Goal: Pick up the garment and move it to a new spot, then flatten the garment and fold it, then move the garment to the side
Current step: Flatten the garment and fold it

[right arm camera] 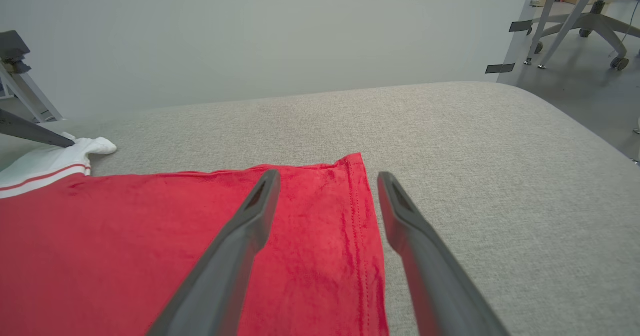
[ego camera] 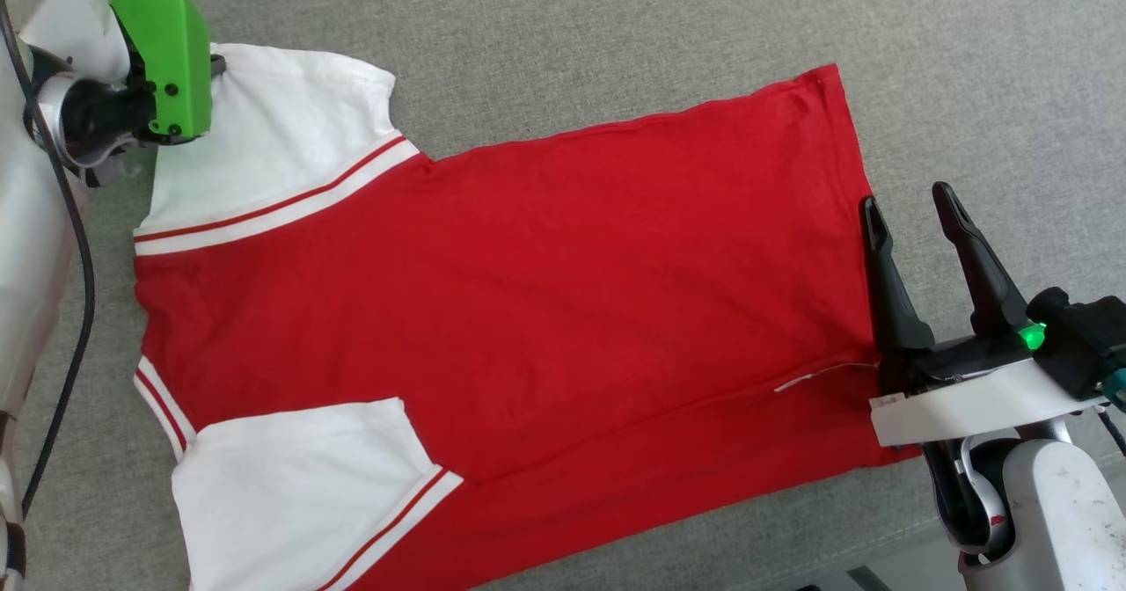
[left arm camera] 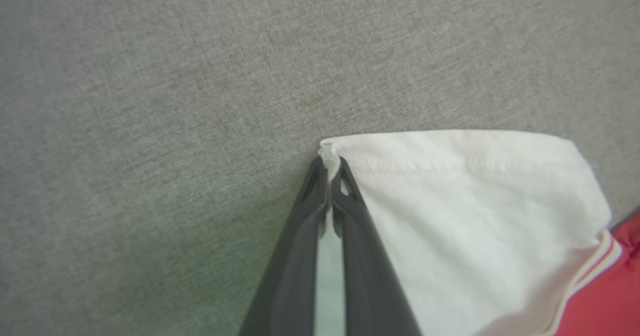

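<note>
The garment [ego camera: 528, 292] lies spread flat on a grey cloth surface, red body with white sleeves and red-white trim; no lettering shows on the side facing up. My left gripper [left arm camera: 330, 168] is shut on the corner of the far white sleeve [left arm camera: 475, 201], pinching its hem. In the head view the left gripper [ego camera: 214, 65] sits at the upper left under a green housing. My right gripper [ego camera: 906, 202] stands open at the red bottom hem. One finger is over the cloth and the other over bare surface, as the right wrist view [right arm camera: 329, 178] shows.
The grey padded surface [ego camera: 616, 28] stretches beyond the garment on all sides. Its front edge runs along the lower right [ego camera: 880, 556]. A pale wall [right arm camera: 275, 36] stands behind it. Chair legs [right arm camera: 590, 21] and floor lie off its right end.
</note>
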You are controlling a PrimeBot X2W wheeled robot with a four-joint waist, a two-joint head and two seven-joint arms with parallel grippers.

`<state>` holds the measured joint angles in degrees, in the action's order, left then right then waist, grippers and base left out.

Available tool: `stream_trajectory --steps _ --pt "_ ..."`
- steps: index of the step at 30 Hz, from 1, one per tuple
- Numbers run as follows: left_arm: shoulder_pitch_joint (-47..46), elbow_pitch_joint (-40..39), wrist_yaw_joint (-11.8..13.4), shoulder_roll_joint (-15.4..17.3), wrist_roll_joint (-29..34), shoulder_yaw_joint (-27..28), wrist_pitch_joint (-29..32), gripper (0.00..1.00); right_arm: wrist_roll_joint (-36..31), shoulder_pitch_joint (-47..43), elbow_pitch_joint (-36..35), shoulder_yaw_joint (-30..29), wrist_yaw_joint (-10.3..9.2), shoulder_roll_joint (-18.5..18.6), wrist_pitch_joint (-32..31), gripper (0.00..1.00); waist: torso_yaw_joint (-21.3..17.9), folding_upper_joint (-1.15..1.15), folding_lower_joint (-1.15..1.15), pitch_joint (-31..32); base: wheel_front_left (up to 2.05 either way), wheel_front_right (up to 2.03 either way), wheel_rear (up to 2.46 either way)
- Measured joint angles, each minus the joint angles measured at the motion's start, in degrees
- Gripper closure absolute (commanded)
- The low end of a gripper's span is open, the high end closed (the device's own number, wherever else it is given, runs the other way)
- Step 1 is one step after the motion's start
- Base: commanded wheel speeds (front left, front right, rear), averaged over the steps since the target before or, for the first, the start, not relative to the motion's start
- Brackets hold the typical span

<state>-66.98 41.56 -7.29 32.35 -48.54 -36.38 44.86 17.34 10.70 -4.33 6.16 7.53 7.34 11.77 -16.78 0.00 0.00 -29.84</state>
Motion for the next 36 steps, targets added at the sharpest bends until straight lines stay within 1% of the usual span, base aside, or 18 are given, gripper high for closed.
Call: stream_trajectory --steps 4,9,16,20,25,28,31,36 --pt "2.42 0.10 0.00 -1.13 -1.51 1.70 -5.78 1.00 -0.07 -0.01 0.08 -0.37 0.00 0.34 -1.03 0.00 0.74 0.00 0.00 1.58 0.00 0.00 0.00" --pt "5.40 -1.23 0.00 -1.64 -1.45 1.32 -11.37 1.00 -0.10 -0.32 0.10 -0.89 0.00 1.35 -3.02 0.00 1.85 0.00 0.00 4.40 0.00 0.00 0.00" --pt "9.40 -6.05 -0.02 -1.05 -1.44 0.46 -15.84 1.00 -0.10 -2.22 -0.77 -2.38 0.00 3.91 -7.22 0.00 4.04 0.00 0.00 8.78 0.00 0.00 0.00" --pt "11.80 -9.94 0.04 -0.83 -1.43 0.04 -17.15 1.00 -0.11 -2.76 -1.23 -3.15 0.00 5.70 -10.55 0.00 5.67 0.00 0.00 10.77 0.00 0.00 0.00" --pt "16.62 -18.25 1.58 0.11 -1.40 -0.31 -18.60 1.00 0.21 -3.22 -2.63 -3.88 0.00 8.32 -17.90 0.00 8.38 0.00 -0.01 13.06 0.00 0.00 0.00" --pt "20.14 -23.92 3.20 1.02 -1.36 -0.56 -19.12 1.00 1.27 -2.90 -2.94 -3.91 0.00 11.51 -23.57 0.00 9.99 0.00 -0.01 13.78 0.00 0.00 0.00" --pt "22.86 -29.25 5.09 1.76 -0.89 -0.41 -20.47 1.00 3.41 -1.14 -2.78 -2.83 0.00 15.01 -31.01 0.00 11.59 0.00 -0.01 13.95 0.00 0.00 0.00" --pt "26.74 -38.01 8.10 2.87 -0.18 -0.15 -22.17 1.00 6.76 4.93 -0.87 -1.40 0.00 20.31 -41.54 0.00 13.50 0.00 -0.01 12.68 0.00 0.00 0.00"
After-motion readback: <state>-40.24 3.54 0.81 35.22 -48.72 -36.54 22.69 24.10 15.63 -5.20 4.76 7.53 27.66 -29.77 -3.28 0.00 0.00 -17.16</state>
